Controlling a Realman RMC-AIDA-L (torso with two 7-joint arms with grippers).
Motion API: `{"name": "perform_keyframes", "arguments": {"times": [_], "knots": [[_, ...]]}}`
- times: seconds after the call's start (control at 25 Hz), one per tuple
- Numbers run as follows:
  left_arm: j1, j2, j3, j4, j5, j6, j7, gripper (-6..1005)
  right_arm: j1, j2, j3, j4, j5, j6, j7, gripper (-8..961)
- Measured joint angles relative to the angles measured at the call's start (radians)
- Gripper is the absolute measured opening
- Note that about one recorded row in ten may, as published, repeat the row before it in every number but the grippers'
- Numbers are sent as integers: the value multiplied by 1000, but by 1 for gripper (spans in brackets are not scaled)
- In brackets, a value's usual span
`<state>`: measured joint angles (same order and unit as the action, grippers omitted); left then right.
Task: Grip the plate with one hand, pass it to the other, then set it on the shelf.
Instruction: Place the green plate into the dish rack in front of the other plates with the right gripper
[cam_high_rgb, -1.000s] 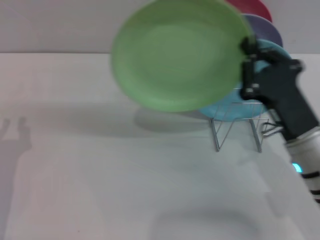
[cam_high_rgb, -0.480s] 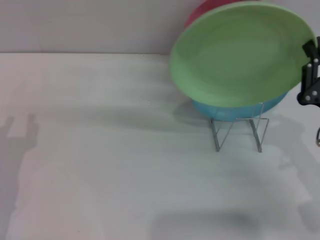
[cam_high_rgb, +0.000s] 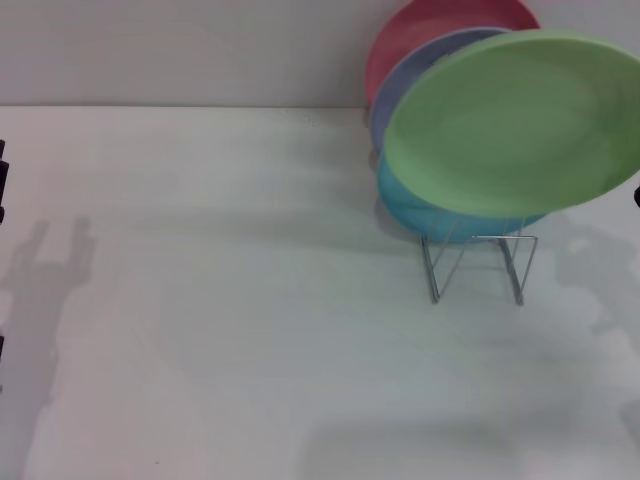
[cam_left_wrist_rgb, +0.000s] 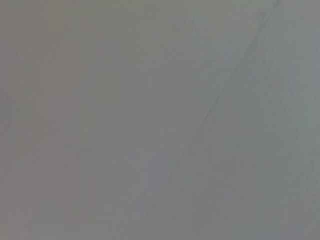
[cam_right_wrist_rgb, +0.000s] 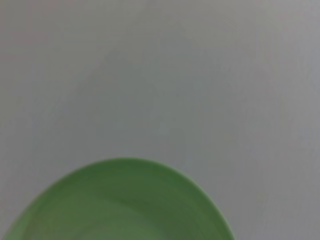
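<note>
I hold the green plate tilted above the wire rack, my right hand's grip unseen, for slotting

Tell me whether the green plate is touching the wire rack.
Cannot tell. In the head view the green plate overlaps the cyan plate and hides the top of the wire rack, so neither contact nor a gap shows. The right wrist view shows only the plate's rim.

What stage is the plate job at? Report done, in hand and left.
Done: the handover looks finished, since the round light green plastic plate is up at the robot's right side, also showing at the bottom of the right wrist view. In hand: it hangs tilted above the thin silver wire rack, in front of the cyan plate. Left: seating it in the rack.
</note>
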<state>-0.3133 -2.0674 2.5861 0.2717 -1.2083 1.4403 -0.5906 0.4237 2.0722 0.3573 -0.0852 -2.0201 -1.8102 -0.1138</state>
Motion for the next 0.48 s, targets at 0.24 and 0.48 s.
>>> {"name": "perform_keyframes", "arguments": {"times": [0.24, 0.48], "knots": [[-4, -2, -18, 15, -2, 11, 2, 625, 8, -15, -61, -43, -8, 5, 4, 20], [0, -2, -24, 24, 0, 38, 8, 634, -2, -17, -106, -65, -11, 28, 5, 35]]}}
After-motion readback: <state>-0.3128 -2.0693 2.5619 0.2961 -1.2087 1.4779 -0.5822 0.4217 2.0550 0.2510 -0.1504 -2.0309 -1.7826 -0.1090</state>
